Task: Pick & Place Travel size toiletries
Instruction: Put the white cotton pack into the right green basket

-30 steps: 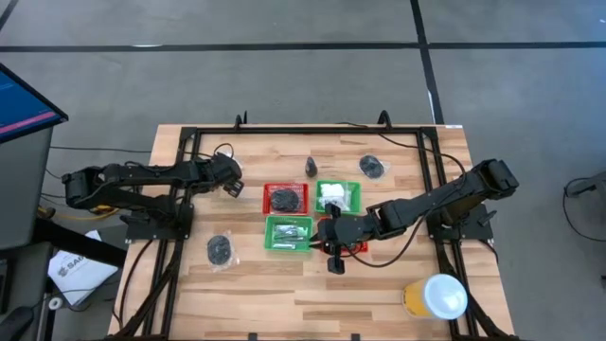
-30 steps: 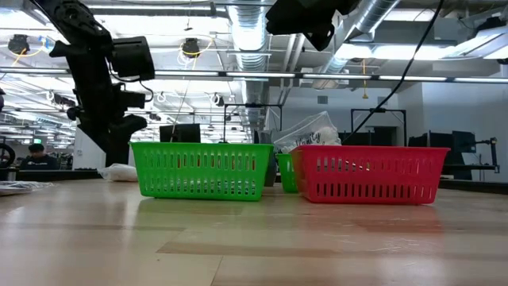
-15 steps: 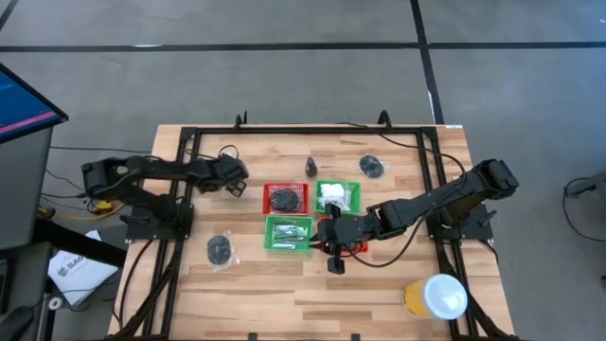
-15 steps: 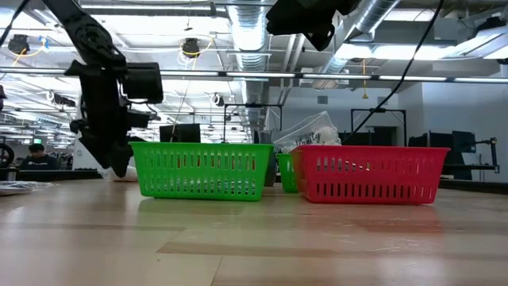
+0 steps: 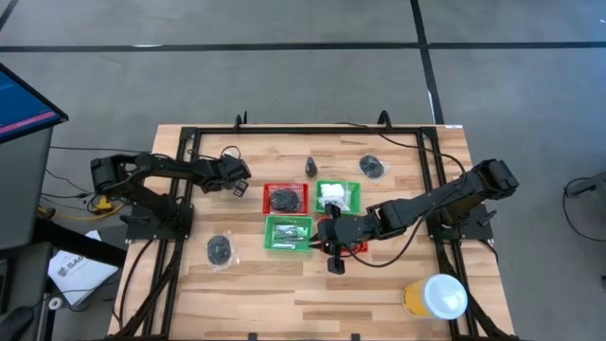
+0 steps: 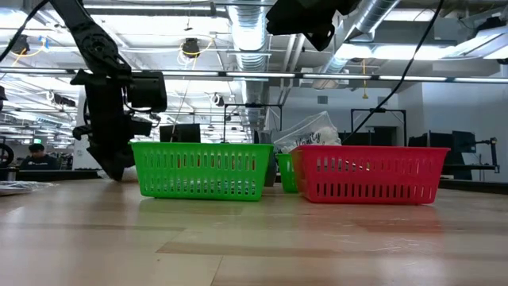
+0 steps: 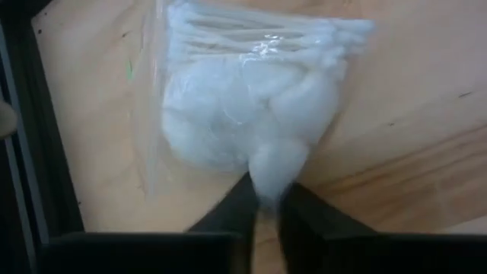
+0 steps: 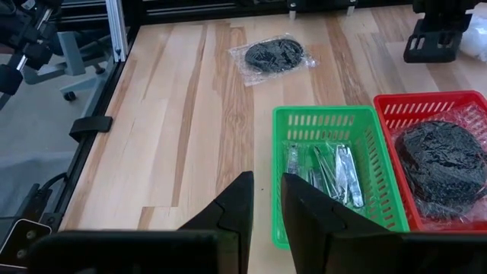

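White packet: a clear bag of white cotton pieces [image 7: 251,125] lies on the wooden bench [image 5: 379,294], well to the left of the red basket [image 5: 286,199].
Left gripper [image 7: 265,199]: down at that packet, its fingers [image 7: 234,211] pinching the packet's near edge; in the low view it hangs just left of the front green basket [image 6: 203,169].
Black coiled pieces: one bagged coil [image 5: 284,200] fills the red basket; another [image 5: 221,248] lies on the bench left of the front green basket; a third [image 5: 372,168] lies beyond the back green basket [image 5: 338,196], toward the bench's far right.
Silver grooming tools: bagged metal tweezers and clippers lie in the front green basket, beside the red basket.
White packets: several [image 5: 331,195] sit in the back green basket.
Dark small bottle [image 5: 311,168]: stands on the bench just beyond the red basket.
Right gripper [image 8: 265,199]: hovers just right of the front green basket, fingers [image 8: 237,204] slightly spread, holding nothing.
Yellow tub [image 5: 434,296]: white lid, near the bench's front right corner, well apart from the baskets.
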`<state>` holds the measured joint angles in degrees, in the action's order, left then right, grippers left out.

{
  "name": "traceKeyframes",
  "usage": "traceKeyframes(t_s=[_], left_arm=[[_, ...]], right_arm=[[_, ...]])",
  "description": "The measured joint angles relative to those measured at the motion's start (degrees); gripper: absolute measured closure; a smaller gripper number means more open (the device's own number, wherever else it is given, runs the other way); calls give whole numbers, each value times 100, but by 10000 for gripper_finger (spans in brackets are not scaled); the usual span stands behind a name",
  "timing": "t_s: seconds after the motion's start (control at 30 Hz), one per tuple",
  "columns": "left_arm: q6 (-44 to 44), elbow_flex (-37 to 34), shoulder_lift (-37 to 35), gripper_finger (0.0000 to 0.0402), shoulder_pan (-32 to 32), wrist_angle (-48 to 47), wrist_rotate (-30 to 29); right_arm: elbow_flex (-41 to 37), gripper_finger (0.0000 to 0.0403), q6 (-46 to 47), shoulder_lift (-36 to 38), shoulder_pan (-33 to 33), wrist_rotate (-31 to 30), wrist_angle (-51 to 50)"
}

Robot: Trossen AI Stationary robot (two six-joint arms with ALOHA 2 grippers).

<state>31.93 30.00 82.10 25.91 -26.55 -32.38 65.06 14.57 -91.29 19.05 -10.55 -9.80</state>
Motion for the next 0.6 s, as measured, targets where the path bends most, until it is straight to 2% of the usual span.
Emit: traceKeyframes(t_s=[0.03,0.17,0.43,0.6], left_arm=[[-3,0,-15,382,0,2,15],[-32,0,-28,398,0,-4,76],[-167,0,-146,401,-53,-69,204],[-170,0,-679,401,-151,-210,226]], right_arm=[[0,342,0,0,0,0,0],[0,342,0,0,-4,0,0],[0,342,-13,0,-4,0,0],[0,342,-13,2,-15,0,0]])
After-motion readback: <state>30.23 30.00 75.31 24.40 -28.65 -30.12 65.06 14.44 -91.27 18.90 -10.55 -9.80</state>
